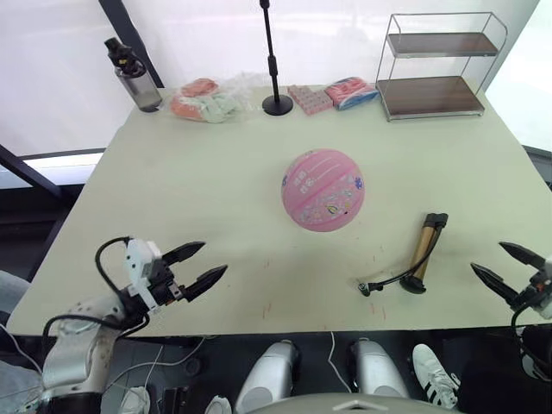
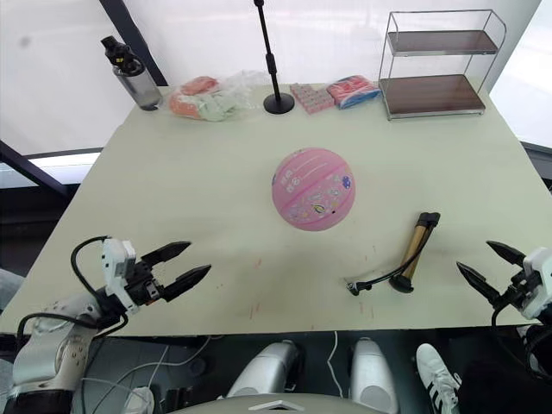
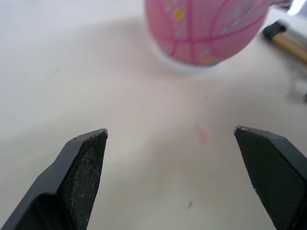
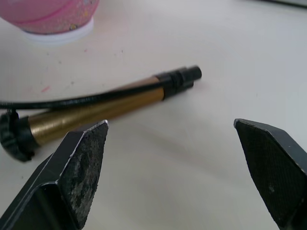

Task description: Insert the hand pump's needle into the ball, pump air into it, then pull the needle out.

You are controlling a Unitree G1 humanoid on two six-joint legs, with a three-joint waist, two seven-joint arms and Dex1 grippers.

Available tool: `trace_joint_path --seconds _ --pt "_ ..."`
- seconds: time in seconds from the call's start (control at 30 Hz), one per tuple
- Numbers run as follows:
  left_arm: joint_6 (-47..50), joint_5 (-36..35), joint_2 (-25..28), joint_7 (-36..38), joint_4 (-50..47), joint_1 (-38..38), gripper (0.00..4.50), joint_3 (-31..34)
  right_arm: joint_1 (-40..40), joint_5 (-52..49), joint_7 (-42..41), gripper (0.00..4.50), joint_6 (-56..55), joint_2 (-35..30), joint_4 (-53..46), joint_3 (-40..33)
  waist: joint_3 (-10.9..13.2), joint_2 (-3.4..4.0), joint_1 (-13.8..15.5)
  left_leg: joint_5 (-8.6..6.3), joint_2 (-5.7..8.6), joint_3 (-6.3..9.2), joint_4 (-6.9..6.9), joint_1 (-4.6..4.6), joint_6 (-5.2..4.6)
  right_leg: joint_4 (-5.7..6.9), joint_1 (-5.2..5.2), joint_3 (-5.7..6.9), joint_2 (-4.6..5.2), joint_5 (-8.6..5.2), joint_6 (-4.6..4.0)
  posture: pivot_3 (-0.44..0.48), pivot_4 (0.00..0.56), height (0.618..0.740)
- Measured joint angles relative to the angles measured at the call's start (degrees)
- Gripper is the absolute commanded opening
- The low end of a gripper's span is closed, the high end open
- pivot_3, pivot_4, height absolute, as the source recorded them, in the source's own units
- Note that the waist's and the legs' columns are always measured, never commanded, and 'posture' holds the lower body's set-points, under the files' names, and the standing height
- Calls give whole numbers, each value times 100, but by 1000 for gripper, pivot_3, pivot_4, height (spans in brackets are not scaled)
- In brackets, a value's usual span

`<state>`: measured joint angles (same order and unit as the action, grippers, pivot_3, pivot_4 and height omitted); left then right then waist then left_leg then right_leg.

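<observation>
Table (image 1: 216, 190), ball (image 3: 206, 28) on white ring (image 3: 184, 66)

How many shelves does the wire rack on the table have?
2. The wire rack stands at the table's far right corner. Its upper shelf and lower shelf are both brown boards, one directly above the other. Nothing hides part of the rack.

No readable text, labels or numbers anywhere.

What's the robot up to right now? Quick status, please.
Left gripper and right gripper open, empty. Hand pump lying beside the ball, untouched. Nothing in the way.
</observation>
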<state>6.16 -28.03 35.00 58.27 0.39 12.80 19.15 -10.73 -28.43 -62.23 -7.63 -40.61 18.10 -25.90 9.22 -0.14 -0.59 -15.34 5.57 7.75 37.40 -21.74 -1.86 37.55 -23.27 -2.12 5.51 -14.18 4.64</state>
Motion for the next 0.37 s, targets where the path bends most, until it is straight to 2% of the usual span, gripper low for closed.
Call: trace_joint_path --seconds 0.17,0.37 --pt "-366 237 -46 -171 169 259 4500 54 -71 -56 -390 4393 -20 -63 146 -6 -1 1 2 0 -3 -4 1 1 0 3 0 -6 2 0 0 0 150 740" --pt "-555 371 -58 -248 271 341 4500 55 -133 -129 -455 4393 62 -81 -96 -37 -1 0 4 0 -9 -6 1 2 0 3 -1 -8 6 0 0 0 150 740"
